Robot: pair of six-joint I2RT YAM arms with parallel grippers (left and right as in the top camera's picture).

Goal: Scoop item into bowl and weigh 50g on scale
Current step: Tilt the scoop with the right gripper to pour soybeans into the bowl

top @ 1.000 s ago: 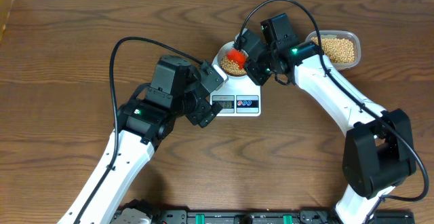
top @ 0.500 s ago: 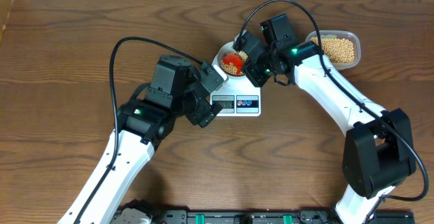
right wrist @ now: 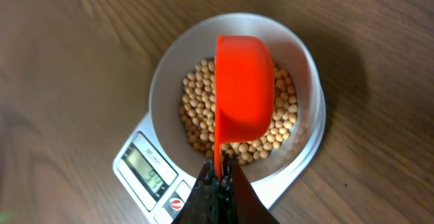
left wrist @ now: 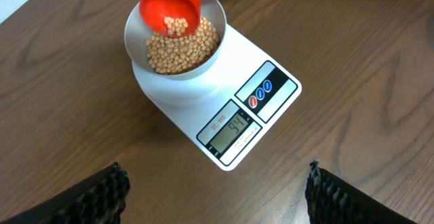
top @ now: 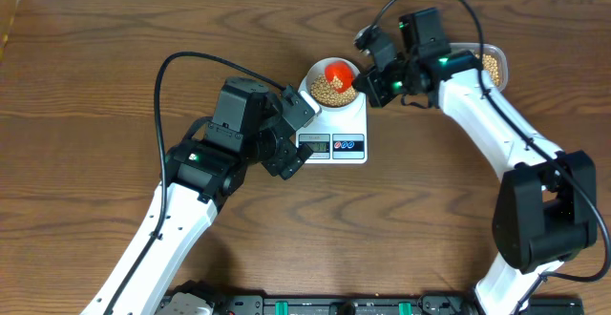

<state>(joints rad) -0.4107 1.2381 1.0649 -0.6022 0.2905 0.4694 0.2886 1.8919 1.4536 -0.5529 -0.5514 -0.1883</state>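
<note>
The white bowl (top: 313,74) stands on the white scale (top: 334,145) and holds a layer of tan beans (top: 330,88). My right gripper (top: 361,84) is shut on the handle of a red scoop (top: 337,71), which hangs tilted over the bowl's far side. In the left wrist view the scoop (left wrist: 171,7) has a few beans in it, above the bowl (left wrist: 132,44) and the scale (left wrist: 251,119). In the right wrist view the right gripper (right wrist: 220,176) pinches the scoop (right wrist: 244,88) above the beans (right wrist: 196,115). My left gripper (top: 304,136) stands open and empty just left of the scale's display.
A clear tub (top: 494,67) of more beans sits at the back right, mostly hidden under my right arm. Bare wooden table (top: 95,86) lies to the left and in front of the scale. The left arm's fingers (left wrist: 102,197) straddle bare wood.
My right gripper has drawn back to the right with the scoop, lifting it from low in the bowl to above its far rim. The left arm has not moved.
</note>
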